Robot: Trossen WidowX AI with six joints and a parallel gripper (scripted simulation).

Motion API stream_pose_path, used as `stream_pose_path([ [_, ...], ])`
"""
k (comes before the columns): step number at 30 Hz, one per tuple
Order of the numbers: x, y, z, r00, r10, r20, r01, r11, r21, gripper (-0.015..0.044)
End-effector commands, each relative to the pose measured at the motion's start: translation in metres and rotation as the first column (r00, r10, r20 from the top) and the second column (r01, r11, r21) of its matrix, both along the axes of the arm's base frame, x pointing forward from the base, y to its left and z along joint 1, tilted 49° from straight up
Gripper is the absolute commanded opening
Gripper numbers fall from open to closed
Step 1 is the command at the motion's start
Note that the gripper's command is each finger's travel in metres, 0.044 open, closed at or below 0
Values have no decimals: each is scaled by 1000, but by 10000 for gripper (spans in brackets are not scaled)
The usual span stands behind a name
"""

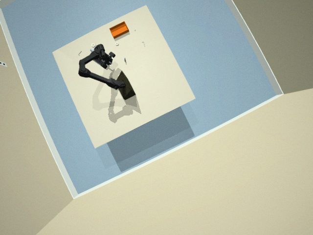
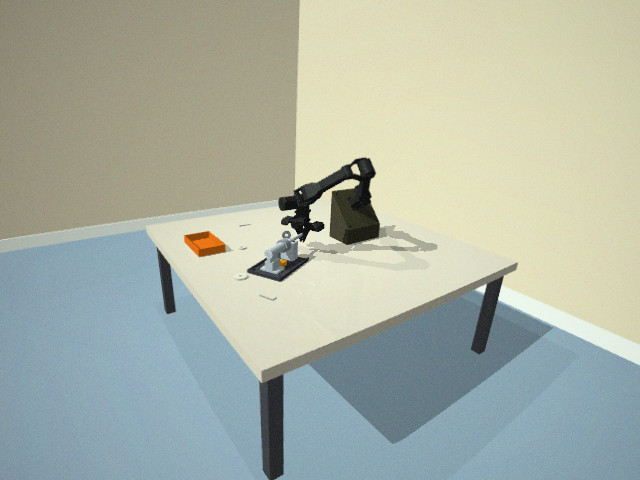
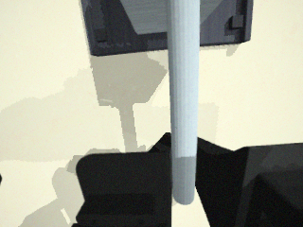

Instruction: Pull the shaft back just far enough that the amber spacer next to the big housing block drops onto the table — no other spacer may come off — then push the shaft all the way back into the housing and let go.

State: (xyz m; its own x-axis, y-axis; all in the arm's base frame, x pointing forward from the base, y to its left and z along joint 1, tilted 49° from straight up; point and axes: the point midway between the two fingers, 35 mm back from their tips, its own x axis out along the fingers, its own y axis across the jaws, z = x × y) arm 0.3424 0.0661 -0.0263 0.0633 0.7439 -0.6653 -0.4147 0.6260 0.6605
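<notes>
My gripper [image 2: 303, 238] [image 3: 175, 137] is shut on the pale shaft [image 3: 184, 95], close to its free end. The shaft sticks out from the small support block [image 2: 291, 251] toward my fingers. The big housing block [image 2: 271, 261] stands at the other end of the dark base plate [image 2: 254, 270] [image 3: 97, 49]. An amber spacer [image 2: 282, 262] sits low beside the big housing block, below the shaft line, and appears to rest on the base plate. Whether other spacers are on the shaft cannot be told. In the overhead view my arm hides most of the fixture.
An orange tray [image 1: 119, 30] [image 2: 204, 244] stands beyond the fixture. Two pale washers [image 1: 93, 45] [image 1: 117, 44] and a thin bent key [image 1: 79, 53] lie near it. Another bent key [image 1: 143, 43] and a small dark-and-grey item [image 1: 124, 60] lie farther right in the overhead view.
</notes>
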Motion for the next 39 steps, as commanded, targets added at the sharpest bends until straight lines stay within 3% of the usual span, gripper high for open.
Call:
stream_pose_path([
  [1,4,0,2,1000,-3,12,3,1000,5,0],
  [39,2,0,2,1000,-5,18,4,1000,7,0],
])
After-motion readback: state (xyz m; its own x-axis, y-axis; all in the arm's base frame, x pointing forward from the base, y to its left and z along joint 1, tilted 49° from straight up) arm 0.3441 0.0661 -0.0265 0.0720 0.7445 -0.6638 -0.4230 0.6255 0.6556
